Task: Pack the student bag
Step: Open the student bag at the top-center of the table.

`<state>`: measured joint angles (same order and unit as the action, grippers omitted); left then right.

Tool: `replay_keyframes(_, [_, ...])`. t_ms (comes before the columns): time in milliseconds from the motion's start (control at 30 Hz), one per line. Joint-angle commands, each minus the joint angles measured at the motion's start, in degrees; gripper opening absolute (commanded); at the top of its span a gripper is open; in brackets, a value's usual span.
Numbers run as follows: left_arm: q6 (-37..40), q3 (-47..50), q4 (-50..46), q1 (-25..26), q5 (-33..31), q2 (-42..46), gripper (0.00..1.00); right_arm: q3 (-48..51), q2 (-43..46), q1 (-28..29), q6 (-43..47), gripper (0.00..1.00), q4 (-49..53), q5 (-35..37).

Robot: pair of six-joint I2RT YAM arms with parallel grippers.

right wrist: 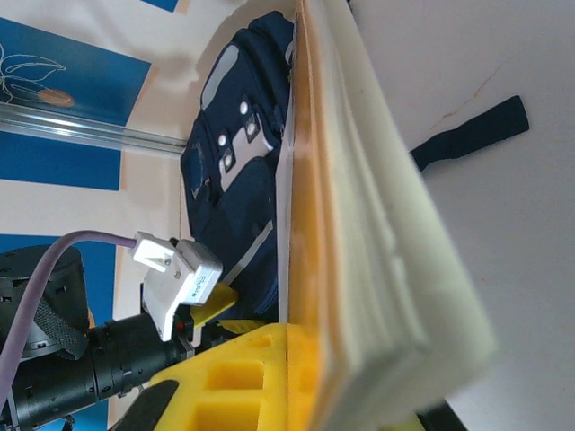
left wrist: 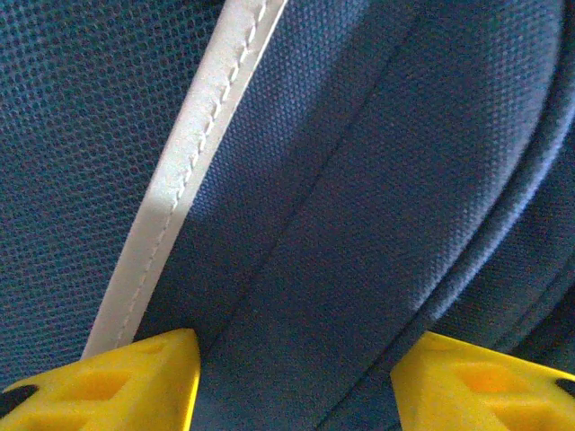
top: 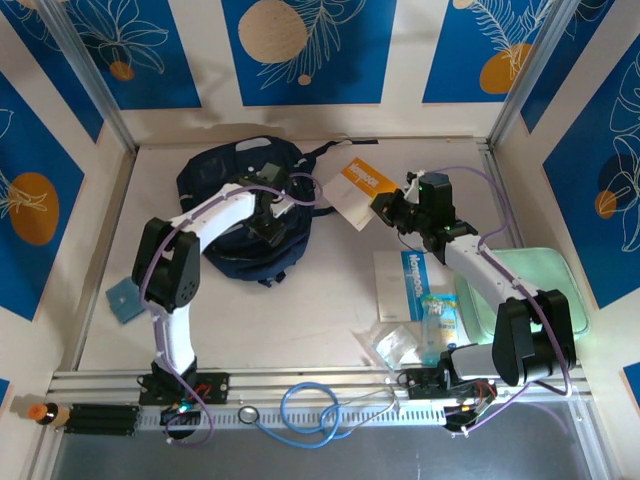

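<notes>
The top camera looks steeply down from above the near edge across the whole table [top: 300, 310]. The left wrist camera is pressed close against the backpack [left wrist: 359, 180]. The right wrist camera faces along a book [right wrist: 359, 224] toward that same backpack.

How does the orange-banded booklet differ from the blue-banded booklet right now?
The orange-banded booklet is clamped in the right gripper beside the student bag, tilted; the blue-banded booklet lies flat on the table, unheld. Their bands differ: orange versus blue. Both are white-covered with one lettered band.
</notes>
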<state>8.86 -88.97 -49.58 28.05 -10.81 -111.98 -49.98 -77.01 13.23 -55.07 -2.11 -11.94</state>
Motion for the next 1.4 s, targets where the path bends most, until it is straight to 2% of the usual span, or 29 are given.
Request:
replay_keyframes(0, [-1.09,-2.23,-2.01,0.51,-4.44,-1.37,0.53,0.49,1.38,-0.4,0.16,0.0,0.13,0.25])
replay_keyframes(133, [-1.58,-3.44,-1.88,1.0,-8.08,-2.13,0.5,0.67,1.42,-0.36,0.12,0.0,0.23,0.26])
replay_keyframes(400, [0.32,-4.26,-2.3,3.04,-10.95,-3.77,0.46,0.93,2.1,-0.45,0.09,0.01,0.46,0.6])
replay_keyframes(700, [-0.11,-6.19,-2.81,4.37,-13.67,-0.8,0.22,1.2,2.65,-0.72,0.22,0.01,0.75,1.19])
replay_keyframes(833, [-0.74,-6.01,-1.52,4.36,-13.88,2.12,0.16,1.18,3.24,-0.74,1.64,0.01,0.78,1.47])
replay_keyframes(1000, [-1.96,-5.91,0.21,4.33,-13.96,5.72,0.0,1.5,4.1,-0.79,3.14,0.02,1.94,2.71])
replay_keyframes(1367, [-7.36,-5.91,7.16,4.28,-14.57,14.09,0.0,5.99,5.15,2.23,4.53,0.03,-5.12,-4.19])
